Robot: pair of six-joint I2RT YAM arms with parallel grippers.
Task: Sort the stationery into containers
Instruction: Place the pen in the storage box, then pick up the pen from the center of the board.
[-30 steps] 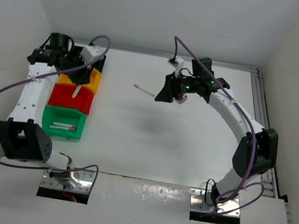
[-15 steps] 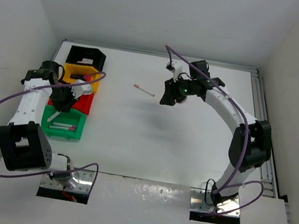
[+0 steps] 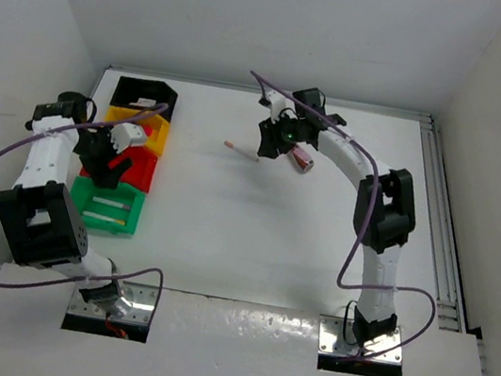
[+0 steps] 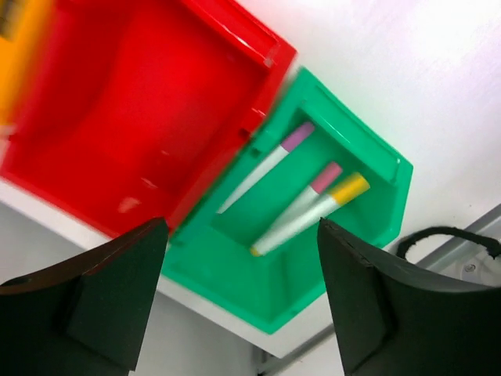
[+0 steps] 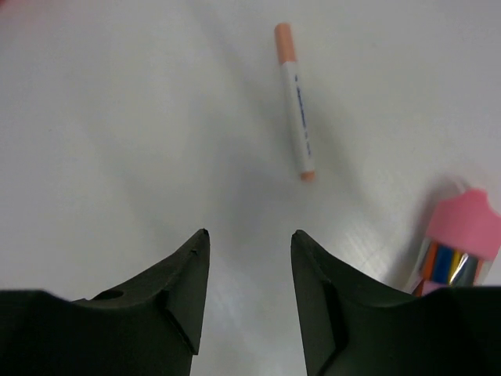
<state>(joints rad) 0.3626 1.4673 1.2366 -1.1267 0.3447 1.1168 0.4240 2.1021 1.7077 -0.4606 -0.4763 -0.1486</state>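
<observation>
My left gripper (image 4: 243, 227) (image 3: 102, 164) hangs open and empty over the seam between the red bin (image 4: 117, 117) (image 3: 139, 170) and the green bin (image 4: 235, 278) (image 3: 108, 194). Three white pens lie in the green bin: one purple-ended (image 4: 262, 168), one pink-ended (image 4: 313, 192), one yellow-ended (image 4: 309, 219). My right gripper (image 5: 250, 233) (image 3: 269, 141) is open, holding nothing, just short of a white pen with orange ends (image 5: 296, 102) (image 3: 240, 151) lying on the table. A pink-capped item with coloured stripes (image 5: 458, 243) (image 3: 301, 161) lies to its right.
The black bin (image 3: 146, 95) and the yellow bin (image 3: 154, 132) stand behind the red one in a row along the left edge. Purple cables (image 3: 7, 159) loop off both arms. The walls close in on the left, the back and the right.
My left gripper carried a white pen from over the red bin to the green bin and opened; the pen now lies there. The right arm moved down toward the pen on the table.
</observation>
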